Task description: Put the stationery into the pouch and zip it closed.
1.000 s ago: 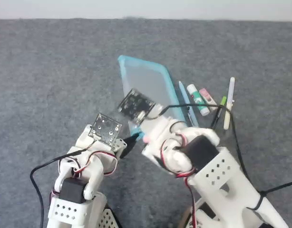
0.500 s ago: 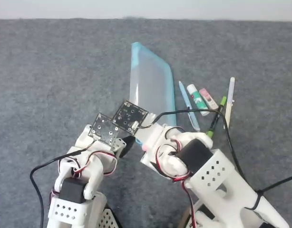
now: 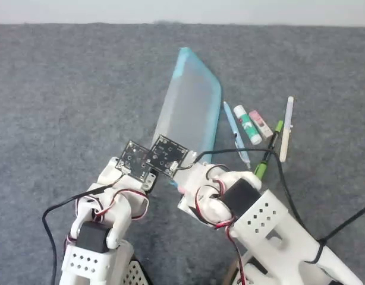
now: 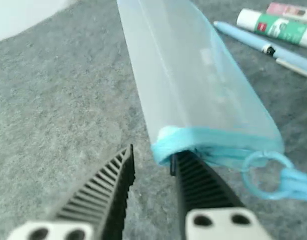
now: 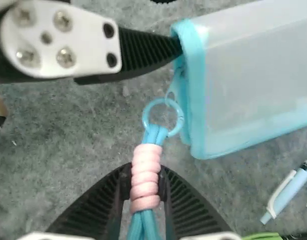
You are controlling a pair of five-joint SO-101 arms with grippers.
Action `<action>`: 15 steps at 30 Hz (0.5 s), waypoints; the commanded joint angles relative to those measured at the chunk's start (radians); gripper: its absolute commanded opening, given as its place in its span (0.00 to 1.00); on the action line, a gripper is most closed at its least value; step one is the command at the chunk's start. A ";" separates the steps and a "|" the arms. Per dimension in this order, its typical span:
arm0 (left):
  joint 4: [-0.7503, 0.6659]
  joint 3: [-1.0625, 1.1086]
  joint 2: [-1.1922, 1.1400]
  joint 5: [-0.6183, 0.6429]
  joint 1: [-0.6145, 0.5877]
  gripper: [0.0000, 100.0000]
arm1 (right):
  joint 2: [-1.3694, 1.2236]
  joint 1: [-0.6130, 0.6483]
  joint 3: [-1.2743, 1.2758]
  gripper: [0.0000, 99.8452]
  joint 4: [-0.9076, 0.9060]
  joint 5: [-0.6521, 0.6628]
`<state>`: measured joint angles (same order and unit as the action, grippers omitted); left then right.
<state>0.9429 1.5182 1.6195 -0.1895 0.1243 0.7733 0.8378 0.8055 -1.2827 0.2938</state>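
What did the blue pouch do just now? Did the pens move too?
The pouch swung round on the table: its far end went away from the arms and toward the pens. The right gripper stayed shut on the zip cord, towing the near end sideways. The open left gripper edged closer to that end. The pens and glue stick stayed put.

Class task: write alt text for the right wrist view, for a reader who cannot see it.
The right gripper pinches the pink-wrapped zip cord of a translucent blue-edged pouch; the left gripper's fingertip touches the pouch's corner.
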 commanded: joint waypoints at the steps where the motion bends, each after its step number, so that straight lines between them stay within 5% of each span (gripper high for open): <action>1: -0.043 -0.022 0.014 0.015 -0.017 0.09 | 0.012 0.022 0.086 0.01 -0.005 0.017; 15: -0.068 0.008 0.018 0.014 -0.081 0.15 | 0.024 -0.058 0.012 0.01 -0.054 0.031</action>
<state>0.9398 1.5275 1.6195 -0.1880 0.0721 0.7748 0.7887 0.9068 -1.2766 0.3122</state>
